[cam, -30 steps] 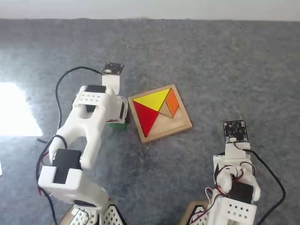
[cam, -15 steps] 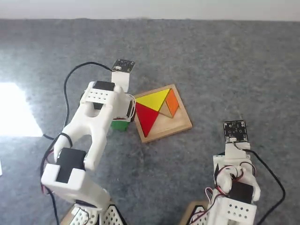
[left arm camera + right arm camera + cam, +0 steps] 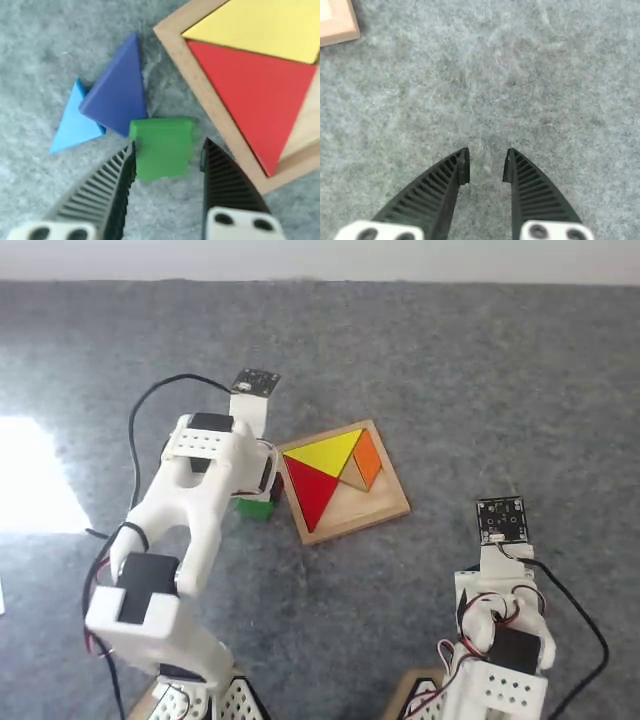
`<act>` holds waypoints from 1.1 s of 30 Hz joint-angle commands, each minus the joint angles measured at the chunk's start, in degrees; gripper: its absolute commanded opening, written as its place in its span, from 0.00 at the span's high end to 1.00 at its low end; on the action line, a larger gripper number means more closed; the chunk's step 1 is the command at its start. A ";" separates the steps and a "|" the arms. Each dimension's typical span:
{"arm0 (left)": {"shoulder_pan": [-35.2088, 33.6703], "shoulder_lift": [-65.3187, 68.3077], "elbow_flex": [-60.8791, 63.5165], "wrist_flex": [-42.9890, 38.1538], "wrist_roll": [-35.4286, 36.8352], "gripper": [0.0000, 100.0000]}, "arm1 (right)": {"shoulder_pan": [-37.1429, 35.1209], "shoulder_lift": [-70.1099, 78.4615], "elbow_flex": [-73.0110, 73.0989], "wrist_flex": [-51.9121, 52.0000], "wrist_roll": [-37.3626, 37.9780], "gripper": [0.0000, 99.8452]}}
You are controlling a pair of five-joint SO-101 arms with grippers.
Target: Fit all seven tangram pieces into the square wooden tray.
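Observation:
The square wooden tray [image 3: 390,508] lies mid-table and holds a yellow triangle [image 3: 325,452], a red triangle [image 3: 312,490] and an orange piece [image 3: 368,458]. Just outside its rim [image 3: 210,102] lie a green square [image 3: 162,147], a dark blue triangle [image 3: 117,92] and a light blue triangle [image 3: 75,120]. My left gripper [image 3: 169,146] hangs open over the green square [image 3: 255,507], one finger on each side of it. My right gripper [image 3: 487,155] is open over bare carpet, nothing between its fingers.
Grey carpet covers the table. The left arm [image 3: 190,510] hides most of the loose pieces from above. The right arm [image 3: 500,640] sits at the front right, with a tray corner [image 3: 335,20] far ahead of it. A bright glare patch [image 3: 35,475] lies at the left.
The left arm swung a little toward the tray, then eased back slightly. The right arm and the pieces in the tray have not moved.

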 commanded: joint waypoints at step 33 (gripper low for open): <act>8.44 4.22 1.45 1.76 -2.55 0.99 | -0.48 -0.48 0.97 -0.22 0.79 0.87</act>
